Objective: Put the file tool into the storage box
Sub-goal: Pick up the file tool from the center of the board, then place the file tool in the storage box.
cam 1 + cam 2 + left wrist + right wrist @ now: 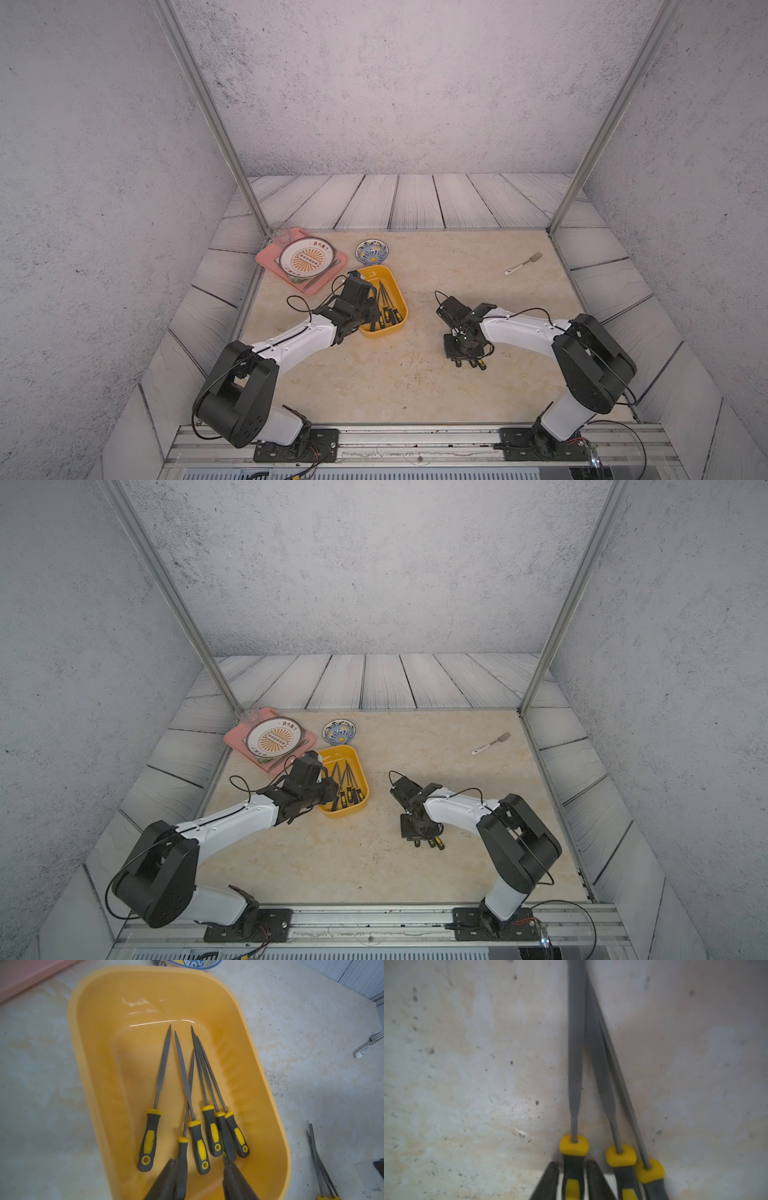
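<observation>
Right wrist view, blurred: the right pincer (pixel 572 1164) brackets one file (pixel 576 1053) on the surface (pixel 467 1084). I cannot tell if it grips, and the lower edge cuts off the handle. Centre-left in both top views, the left pincer (pixel 199 1160) stands apart above the yellow box (pixel 384 276); bare surface lies between box and file.

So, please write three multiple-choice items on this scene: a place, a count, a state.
1. The loose files lie: A on the table by the right gripper; B on the pink tray; C in the blue bowl.
2. Files in the storage box: A three; B six; C nine.
3. The left gripper is: A shut on a fork; B out of view; C open above the box.
Key: 1 A, they lie on the table beside it; 2 B, six handles show; 3 C, its fingers stand apart.
</observation>
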